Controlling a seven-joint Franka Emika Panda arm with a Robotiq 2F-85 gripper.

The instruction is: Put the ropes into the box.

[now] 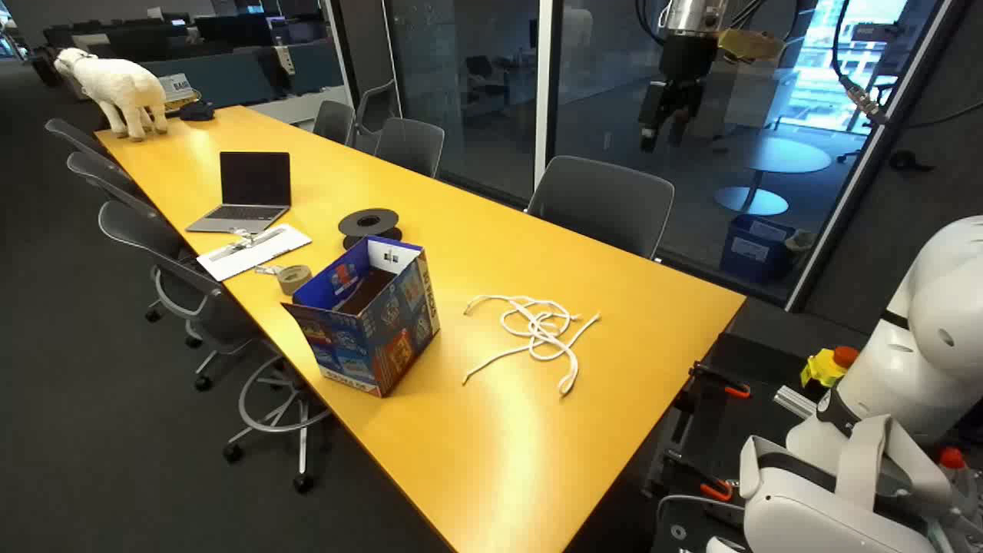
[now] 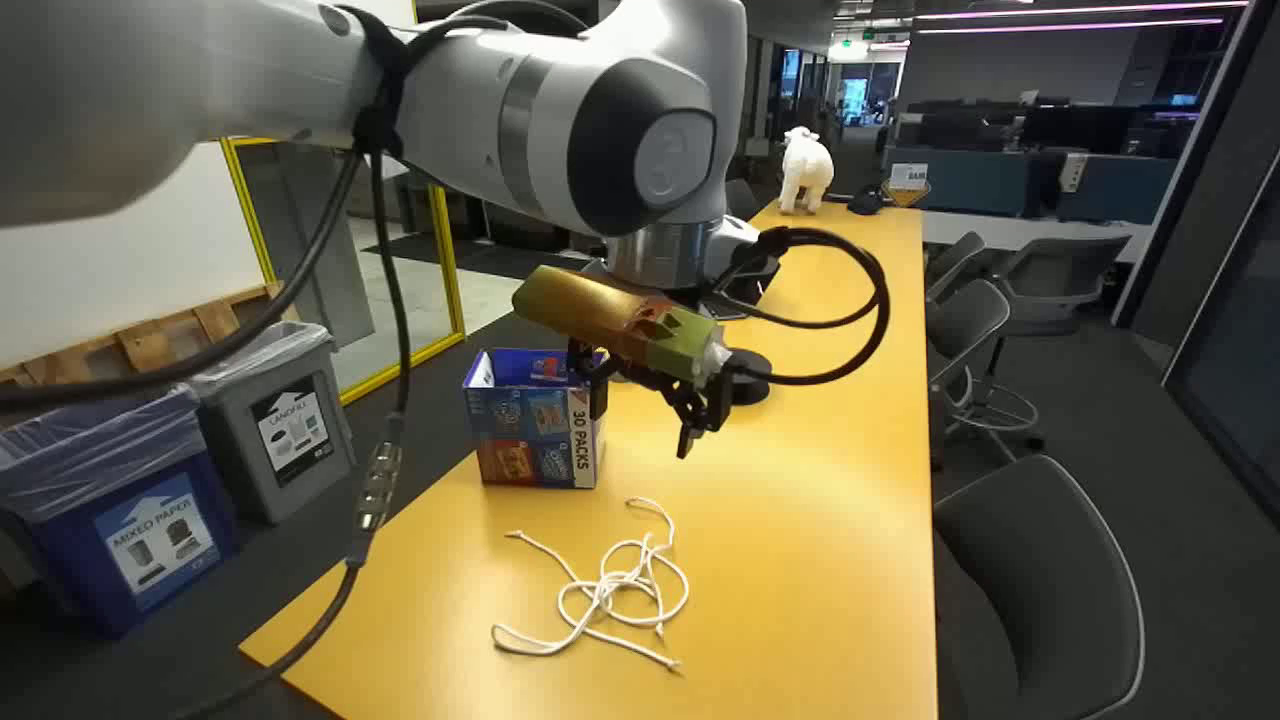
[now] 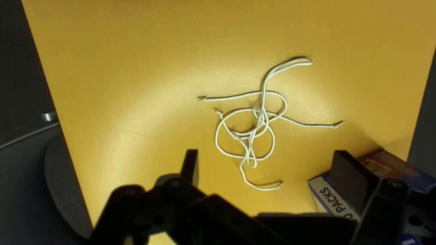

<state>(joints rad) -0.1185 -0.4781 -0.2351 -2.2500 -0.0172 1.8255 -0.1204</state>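
Observation:
The ropes (image 1: 544,336) (image 2: 602,596) (image 3: 263,102) lie on the yellow table as a loose, looping tangle of white cord with knotted ends. Beside them stands the box (image 1: 395,330) (image 2: 535,430) (image 3: 335,199), blue inside, printed in colour outside, upright with its top open. High above the table is my gripper (image 1: 663,140) (image 2: 642,428) (image 3: 266,152). Its fingers are spread wide with nothing between them, pointing down. In the wrist view the tangle appears between and beyond the fingertips, and one finger hides part of the box.
Behind the box are a black spool (image 1: 369,223), a tape roll (image 1: 294,278), a white board (image 1: 253,252) and an open laptop (image 1: 257,188). A plush sheep (image 1: 119,88) stands at the far end. Chairs (image 1: 603,203) line the table's long sides.

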